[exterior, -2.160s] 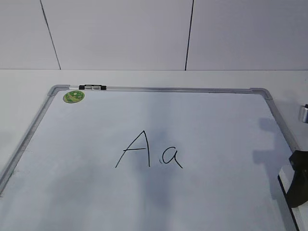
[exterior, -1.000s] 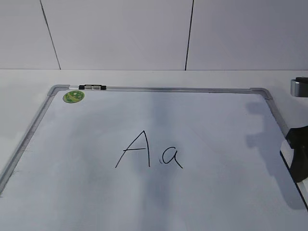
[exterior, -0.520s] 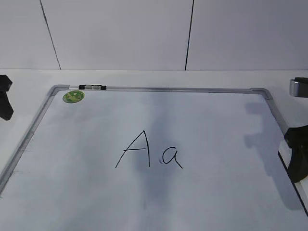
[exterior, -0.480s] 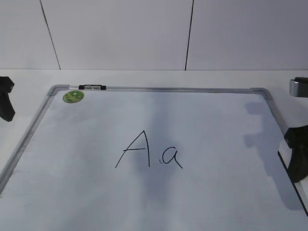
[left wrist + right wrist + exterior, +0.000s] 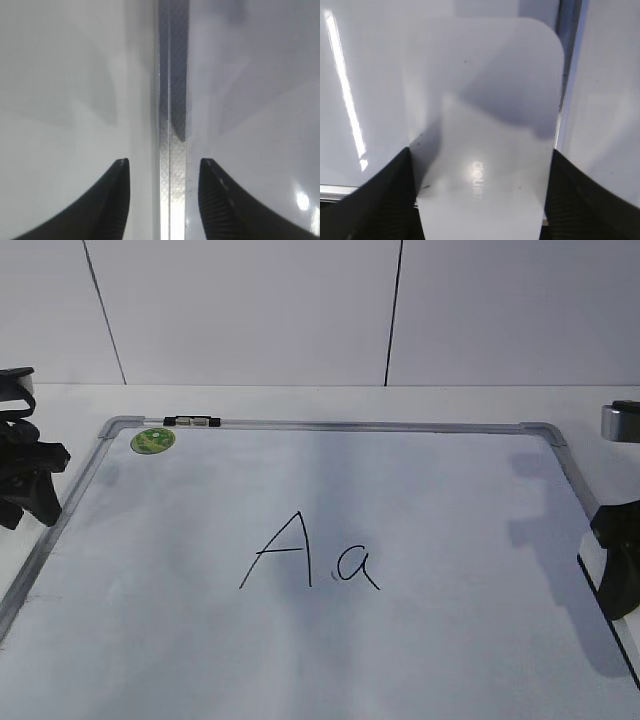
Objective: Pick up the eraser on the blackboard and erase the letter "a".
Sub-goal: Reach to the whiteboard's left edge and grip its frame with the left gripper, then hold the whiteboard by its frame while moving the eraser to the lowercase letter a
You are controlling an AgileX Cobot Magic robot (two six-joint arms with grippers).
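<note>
Flat white rounded-rectangle plastic eraser (image 5: 482,135), faint grey lettering, clamped between right pincer (image 5: 480,200) fingers; left pincer (image 5: 164,200) released, straddling grey frame.

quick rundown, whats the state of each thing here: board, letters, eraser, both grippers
blackboard: lying flat on the table, writing on it
capital "A": intact
letter "a": intact, not erased
eraser: held up over the board's right frame, between the right fingers
right gripper: holding the eraser
left gripper: open, straddling the board's frame
green sticker: stuck in the far left corner
</note>
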